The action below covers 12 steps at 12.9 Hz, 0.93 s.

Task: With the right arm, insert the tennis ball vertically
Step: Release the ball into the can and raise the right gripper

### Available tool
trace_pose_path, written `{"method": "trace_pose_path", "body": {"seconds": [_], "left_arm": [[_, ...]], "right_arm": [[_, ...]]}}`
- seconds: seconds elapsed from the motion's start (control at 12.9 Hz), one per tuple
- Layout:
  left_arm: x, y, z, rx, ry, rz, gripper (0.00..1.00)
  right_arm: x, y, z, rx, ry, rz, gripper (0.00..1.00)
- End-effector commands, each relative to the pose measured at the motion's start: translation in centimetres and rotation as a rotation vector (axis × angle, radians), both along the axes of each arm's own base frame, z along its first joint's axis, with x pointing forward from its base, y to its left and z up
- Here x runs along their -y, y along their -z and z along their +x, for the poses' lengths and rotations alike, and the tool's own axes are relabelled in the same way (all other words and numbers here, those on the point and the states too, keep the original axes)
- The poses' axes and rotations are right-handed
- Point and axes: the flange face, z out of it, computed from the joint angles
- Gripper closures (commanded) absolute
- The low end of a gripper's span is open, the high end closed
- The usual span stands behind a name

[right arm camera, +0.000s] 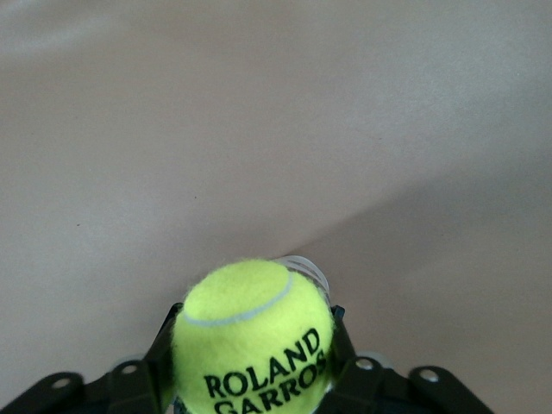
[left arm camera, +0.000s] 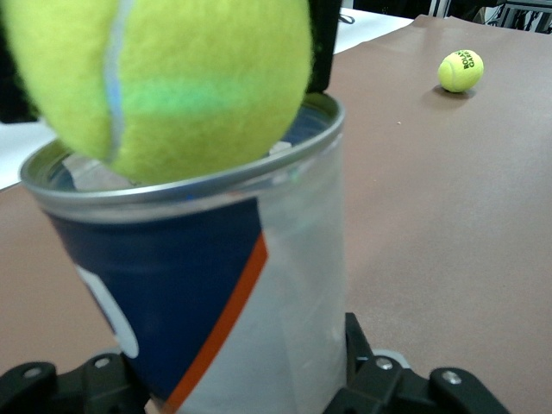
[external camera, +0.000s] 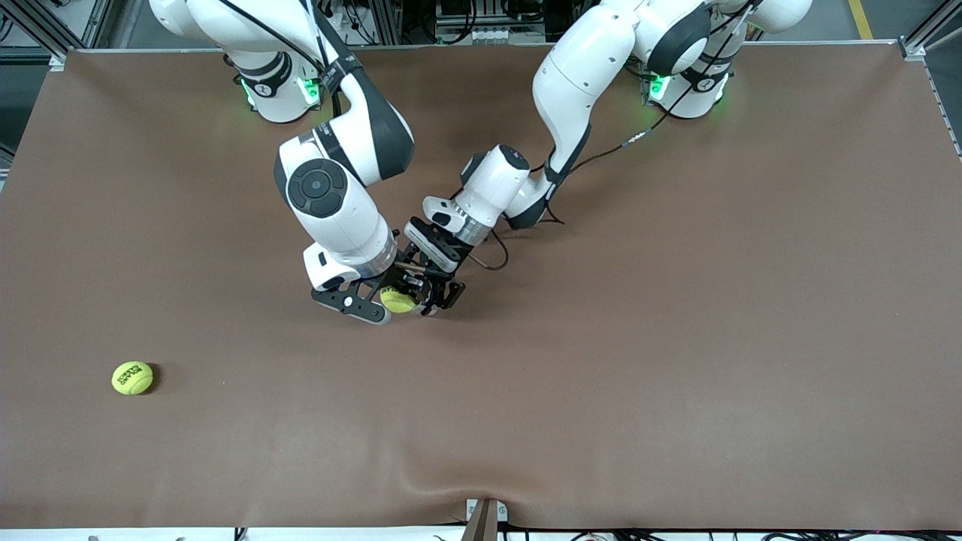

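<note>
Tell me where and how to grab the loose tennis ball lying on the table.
Come straight down on the loose tennis ball and close across its middle. It is round and sits alone on the table toward the right arm's end, so any side looks open to the fingers.

tennis ball (left arm camera: 172, 82): yellow (ROLAND GARROS print) | at rim of upright can (left arm camera: 216, 293) | mid-table

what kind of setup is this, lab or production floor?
Most likely a robotics lab test bench: two white arms mounted at one brown-covered table, aluminium framing and loose cabling around it, and only two tennis balls and a can as props.
</note>
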Motion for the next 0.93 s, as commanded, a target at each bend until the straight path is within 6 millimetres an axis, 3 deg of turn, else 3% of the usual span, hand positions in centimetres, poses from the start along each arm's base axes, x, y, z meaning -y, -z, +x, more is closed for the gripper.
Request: {"method": "trace_pose_path", "body": {"seconds": [0.0,0.23,0.39,0.46,0.7,0.85], "left_arm": [[0.4,-0.2,-0.2,0.019,-0.007,-0.011,0.18],[0.4,-0.3,-0.2,0.020,-0.009,-0.014,0.17],[0.4,-0.4,-0.2,0.020,-0.010,-0.016,0.16],[0.4,-0.5,-0.2,0.020,-0.009,-0.016,0.16],[0.5,-0.6,-0.3,0.018,-0.010,-0.021,0.12],[0.5,-0.8,-0.3,0.021,-0.011,-0.024,0.12]], "right_arm": [[-0.7,0.5,-0.6,-0.006,0.013,-0.009,0.00],[-0.2,0.4,-0.2,-0.003,0.004,-0.009,0.00],[1.6,-1.3,0.5,-0.010,-0.033,-0.015,0.00],[4.1,-2.9,1.6,-0.023,-0.076,-0.020,0.00],[14.8,-6.5,5.2,-0.057,-0.236,-0.020,0.00],[25.6,-6.1,7.8,-0.050,-0.335,-0.023,0.00]]}}
